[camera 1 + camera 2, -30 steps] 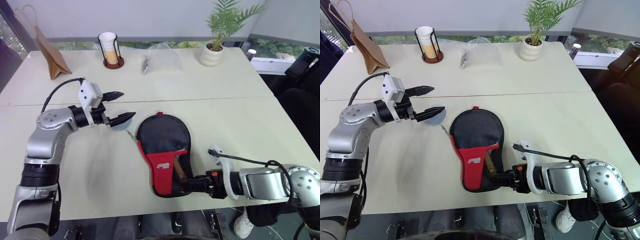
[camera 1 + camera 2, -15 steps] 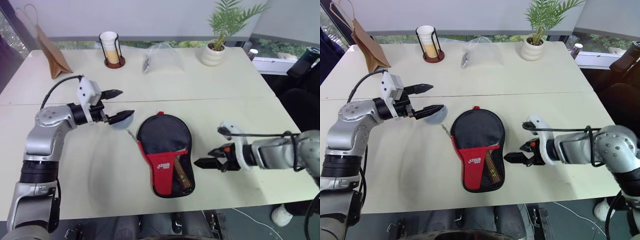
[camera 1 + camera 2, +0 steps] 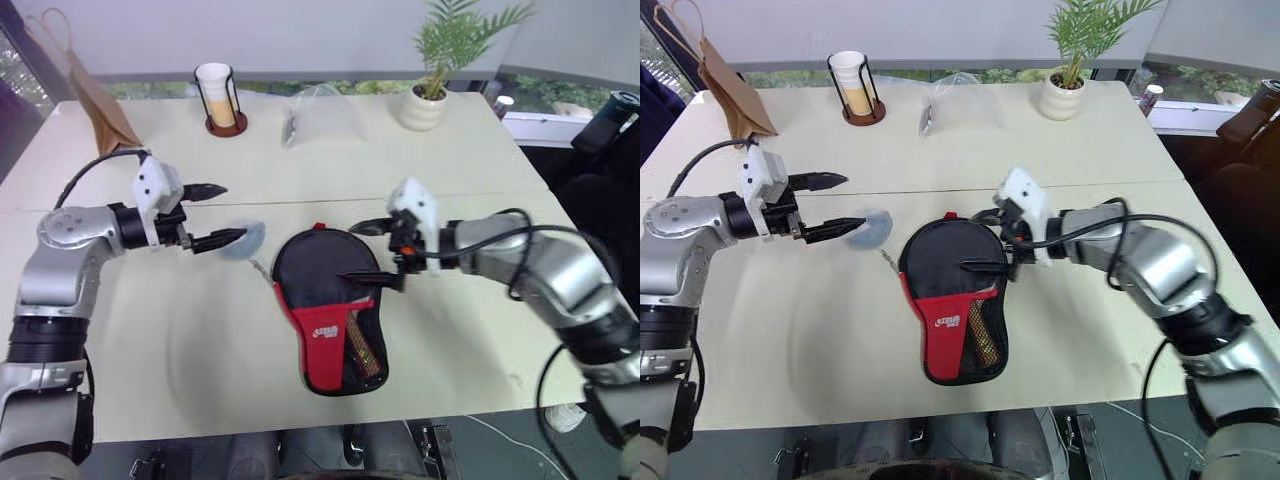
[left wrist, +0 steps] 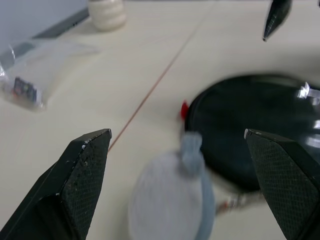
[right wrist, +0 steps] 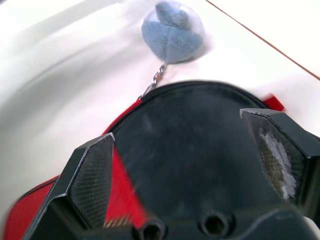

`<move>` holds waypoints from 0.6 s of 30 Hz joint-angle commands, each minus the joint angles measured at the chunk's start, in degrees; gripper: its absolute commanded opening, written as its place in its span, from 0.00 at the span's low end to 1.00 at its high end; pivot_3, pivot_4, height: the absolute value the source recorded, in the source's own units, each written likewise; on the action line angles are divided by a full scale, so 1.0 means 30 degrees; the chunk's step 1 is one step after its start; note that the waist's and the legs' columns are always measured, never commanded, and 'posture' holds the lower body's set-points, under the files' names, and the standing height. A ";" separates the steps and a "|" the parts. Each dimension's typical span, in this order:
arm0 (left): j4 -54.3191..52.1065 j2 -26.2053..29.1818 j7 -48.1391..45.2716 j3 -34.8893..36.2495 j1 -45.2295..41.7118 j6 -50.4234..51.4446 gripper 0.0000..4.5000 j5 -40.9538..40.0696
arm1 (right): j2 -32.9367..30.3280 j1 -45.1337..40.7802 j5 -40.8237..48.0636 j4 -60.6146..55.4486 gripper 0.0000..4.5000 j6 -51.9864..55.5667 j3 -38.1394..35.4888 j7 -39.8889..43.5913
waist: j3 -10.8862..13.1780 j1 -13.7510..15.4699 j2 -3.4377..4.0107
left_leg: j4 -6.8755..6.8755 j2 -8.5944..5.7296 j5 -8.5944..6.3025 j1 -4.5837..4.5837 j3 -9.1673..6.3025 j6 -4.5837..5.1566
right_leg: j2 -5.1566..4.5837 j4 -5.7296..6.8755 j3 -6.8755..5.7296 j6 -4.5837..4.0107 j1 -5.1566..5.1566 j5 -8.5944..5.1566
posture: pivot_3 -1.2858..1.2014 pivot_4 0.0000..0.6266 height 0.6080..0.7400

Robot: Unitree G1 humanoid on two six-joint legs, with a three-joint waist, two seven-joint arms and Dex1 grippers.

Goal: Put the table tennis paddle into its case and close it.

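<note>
Item 1: my right gripper (image 3: 368,252), 2 black fingers spread wide and holding nothing, hovers over the round head of the case (image 3: 330,305), a paddle-shaped black fabric zip cover with a red lower panel, white logo and mesh pocket, lying flat at table centre.

Item 2: my left gripper (image 3: 218,214), fingers likewise spread and empty, hangs just above the blue-and-white plush ball (image 3: 243,240), which is joined by a short metal chain to the case's upper left edge.

Item 3: the table tennis paddle, apparently inside the case already; a tan shape in the mesh pocket could be its handle, though I cannot confirm it.

Handling, as I judge it: the zip is what remains, though I cannot tell how far it is drawn. I would press the case flat with 1 gripper and draw the chain along the seam with the other, pulling in line with the zip so the fabric does not bunch.

Surface: 2 pale cream tables (image 3: 480,170) butted together. At the far edge: brown paper bag (image 3: 100,110), paper cup in a black wire stand (image 3: 218,98), clear plastic bag (image 3: 320,112), potted palm (image 3: 430,95). Windows beyond.
</note>
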 commanded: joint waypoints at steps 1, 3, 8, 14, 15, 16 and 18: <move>0.0129 0.0412 -0.0280 -0.0130 -0.0005 -0.1164 0.99 0.0691 | 0.1560 0.0092 -0.2168 0.1830 0.98 -0.2379 0.0220 0.0897 | 0.0000 0.0046 -0.0001 | 0.0002 0.0000 0.0001 -0.0001 0.0005 -0.0001 | -0.0001 0.0004 0.0000 0.0003 0.0001 0.0001 | 0.52 0.24 1.00; 0.0386 0.0401 -0.0310 -0.0142 -0.0103 -0.1429 0.99 0.0881 | 0.2422 0.0237 -0.2980 0.2875 0.98 -0.3207 0.0361 0.1454 | 0.0001 0.0041 0.0000 | 0.0019 0.0000 0.0001 -0.0017 0.0010 -0.0001 | -0.0002 0.0005 -0.0001 0.0007 0.0001 0.0004 | 0.52 0.24 1.00; 0.1340 0.0318 -0.0403 -0.0375 -0.0444 -0.2085 0.99 0.1378 | 0.3928 0.0462 -0.4658 0.5374 0.98 -0.4603 0.0654 0.2778 | 0.0002 -0.0038 0.0003 | 0.0034 0.0003 0.0001 0.0001 0.0025 -0.0002 | -0.0003 0.0021 0.0004 0.0007 0.0004 0.0005 | 0.52 0.24 1.00; 0.3204 -0.0038 -0.0299 -0.1339 -0.1050 -0.4225 0.99 0.2835 | 0.4900 0.0822 -0.6654 0.7662 0.98 -0.5922 0.1071 0.4013 | 0.0001 -0.0041 0.0002 | 0.0033 0.0007 0.0003 0.0016 0.0029 -0.0004 | 0.0004 0.0042 0.0004 0.0052 0.0007 0.0030 | 0.52 0.24 1.00; 0.3547 -0.0031 -0.0291 -0.1510 -0.1140 -0.4631 0.99 0.3099 | 0.5063 0.0891 -0.6966 0.7989 0.98 -0.6185 0.1091 0.4082 | 0.0000 -0.0069 0.0002 | 0.0033 0.0008 0.0003 0.0022 0.0029 -0.0005 | 0.0006 0.0042 0.0003 0.0055 0.0011 0.0032 | 0.52 0.24 1.00; 0.3903 -0.0049 -0.0256 -0.1669 -0.1252 -0.4930 0.99 0.3335 | 0.5218 0.0919 -0.7228 0.8281 0.98 -0.6365 0.1074 0.4127 | -0.0001 -0.0109 0.0005 | 0.0032 0.0008 0.0004 0.0030 0.0032 -0.0005 | 0.0006 0.0043 0.0004 0.0056 0.0013 0.0032 | 0.52 0.24 1.00; 0.4745 -0.0284 -0.0188 -0.2071 -0.1532 -0.5520 0.99 0.3776 | 0.5496 0.0869 -0.7624 0.8785 0.98 -0.6630 0.0987 0.4199 | -0.0004 -0.0118 0.0008 | 0.0025 0.0014 0.0004 0.0049 0.0039 -0.0005 | 0.0008 0.0050 0.0004 0.0058 0.0020 0.0033 | 0.52 0.24 1.00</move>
